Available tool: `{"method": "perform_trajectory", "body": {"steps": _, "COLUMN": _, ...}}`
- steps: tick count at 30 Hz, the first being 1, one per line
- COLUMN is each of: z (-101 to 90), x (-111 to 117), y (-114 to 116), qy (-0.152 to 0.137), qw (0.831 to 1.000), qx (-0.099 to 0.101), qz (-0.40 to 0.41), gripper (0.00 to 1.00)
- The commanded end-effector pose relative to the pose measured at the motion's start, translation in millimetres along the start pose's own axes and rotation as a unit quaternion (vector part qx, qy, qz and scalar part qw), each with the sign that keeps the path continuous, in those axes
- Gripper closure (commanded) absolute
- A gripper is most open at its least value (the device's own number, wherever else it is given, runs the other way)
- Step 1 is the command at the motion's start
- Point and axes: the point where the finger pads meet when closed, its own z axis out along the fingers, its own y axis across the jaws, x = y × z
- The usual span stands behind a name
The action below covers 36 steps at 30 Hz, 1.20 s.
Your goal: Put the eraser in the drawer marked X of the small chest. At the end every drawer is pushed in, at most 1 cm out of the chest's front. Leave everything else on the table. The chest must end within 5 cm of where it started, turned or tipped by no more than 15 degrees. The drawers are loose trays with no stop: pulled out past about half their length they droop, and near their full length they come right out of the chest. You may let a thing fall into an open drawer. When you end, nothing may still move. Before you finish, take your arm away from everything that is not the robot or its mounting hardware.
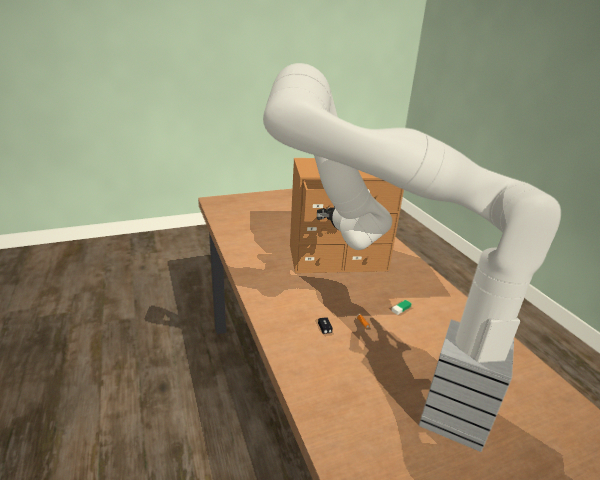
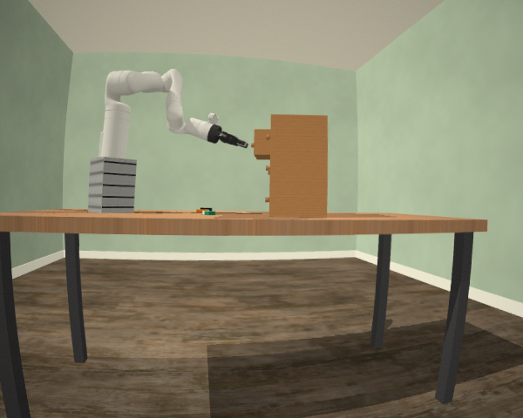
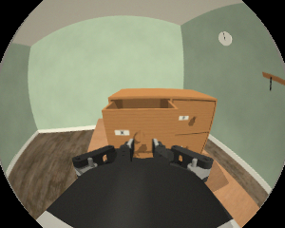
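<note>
The green and white eraser (image 1: 404,305) (image 2: 209,212) lies on the table in front of the chest (image 1: 303,167) (image 2: 297,166) (image 3: 152,93). The chest stands upright. Its top left drawer (image 1: 312,196) (image 2: 261,143) (image 3: 154,122), marked X in the wrist view, is pulled out by roughly a third of its length and looks level; the part of its inside that shows is bare. My gripper (image 1: 319,213) (image 2: 247,144) (image 3: 142,143) is partly open and empty, with its fingertips just in front of that drawer's knob (image 2: 252,144) (image 3: 140,137). The other drawers that show look pushed in.
A small black object (image 1: 324,325) with two light spots and a small orange object (image 1: 362,320) lie on the table left of the eraser in the top view. The table's left edge runs beyond the black object. The arm's grey base block (image 1: 464,392) stands at the right.
</note>
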Motion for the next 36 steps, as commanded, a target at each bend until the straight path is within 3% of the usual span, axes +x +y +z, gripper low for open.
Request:
{"method": "perform_trajectory", "body": {"steps": 1, "z": -14.2, "x": -5.3, "y": -6.0, "qy": -0.001, "qw": 1.000, "qx": 0.008, "qz": -0.006, "gripper": 0.67}}
{"method": "perform_trajectory", "body": {"steps": 13, "z": -28.0, "x": -7.2, "y": -5.8, "qy": -0.001, "qw": 1.000, "qx": 0.008, "qz": -0.006, "gripper": 0.67}}
{"method": "perform_trajectory", "body": {"steps": 23, "z": -72.2, "x": -5.7, "y": -5.1, "qy": -0.001, "qw": 1.000, "qx": 0.008, "qz": -0.006, "gripper": 0.67}}
{"method": "perform_trajectory", "body": {"steps": 36, "z": -74.5, "x": -5.3, "y": -5.2, "qy": -0.005, "qw": 1.000, "qx": 0.007, "qz": -0.006, "gripper": 0.67}}
